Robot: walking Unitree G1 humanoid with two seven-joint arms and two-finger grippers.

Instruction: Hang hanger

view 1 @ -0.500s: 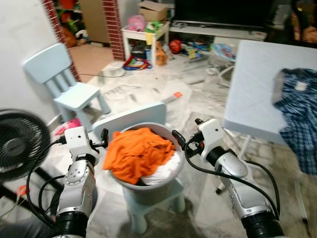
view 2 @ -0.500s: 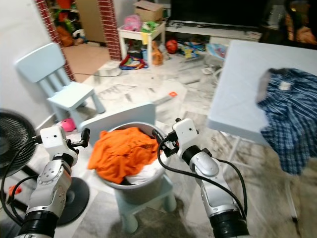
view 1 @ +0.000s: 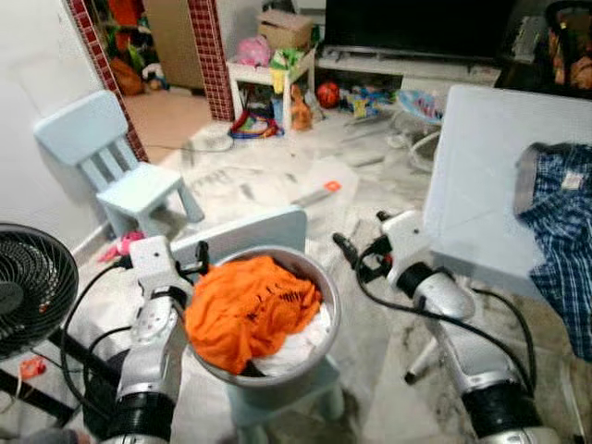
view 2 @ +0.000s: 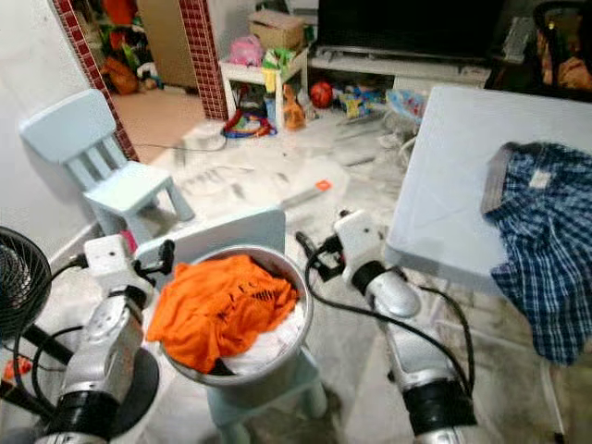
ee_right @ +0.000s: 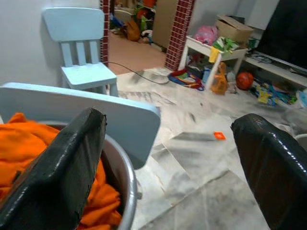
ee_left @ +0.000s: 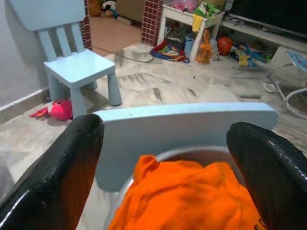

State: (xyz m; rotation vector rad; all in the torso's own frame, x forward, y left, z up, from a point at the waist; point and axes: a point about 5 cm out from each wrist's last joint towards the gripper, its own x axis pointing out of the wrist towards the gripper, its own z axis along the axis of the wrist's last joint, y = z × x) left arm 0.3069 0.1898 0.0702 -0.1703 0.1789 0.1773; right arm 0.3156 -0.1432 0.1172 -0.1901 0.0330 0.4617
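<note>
While both arms reach forward over the marble floor, a grey basin heaped with an orange garment and some white cloth sits on a small pale blue chair between them. The left gripper hovers just beside the basin's left rim, its fingers spread wide with nothing between them; its wrist view looks over the chair's backrest and the orange cloth. The right gripper hangs to the right of the basin, near its rim but apart from it, fingers likewise wide open and empty.

To the robot's right stands a white counter with a blue plaid shirt draped over its edge. No hanger can be made out on the counter, in the basin or on the floor. A second pale blue chair stands by the wall at left, a black fan sits at the near left, and toys clutter a low white table farther back beside a red brick pillar.
</note>
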